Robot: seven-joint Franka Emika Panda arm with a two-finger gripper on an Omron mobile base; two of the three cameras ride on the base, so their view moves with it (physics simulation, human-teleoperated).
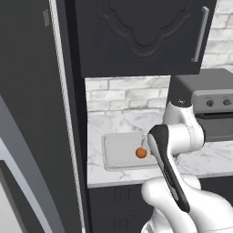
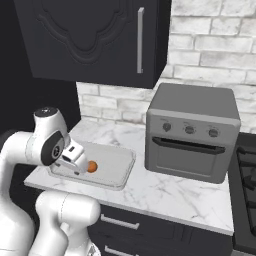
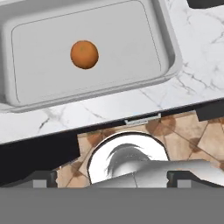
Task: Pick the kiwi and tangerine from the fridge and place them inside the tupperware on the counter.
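Where brick backs marble counter [image 2: 165,192], tupperware [image 2: 117,172]

Glossy white rounded arm [image 1: 182,132] segments with dark grey joints

Tangerine [image 3: 84,54], small bright orange ball, sits loose inside the tupperware [image 3: 168,48] (left of centre in hand view), touching the floor, clear of the walls. Tupperware is shallow, light grey, rounded corners, flat on the white marble counter [image 3: 131,103] near its front edge.
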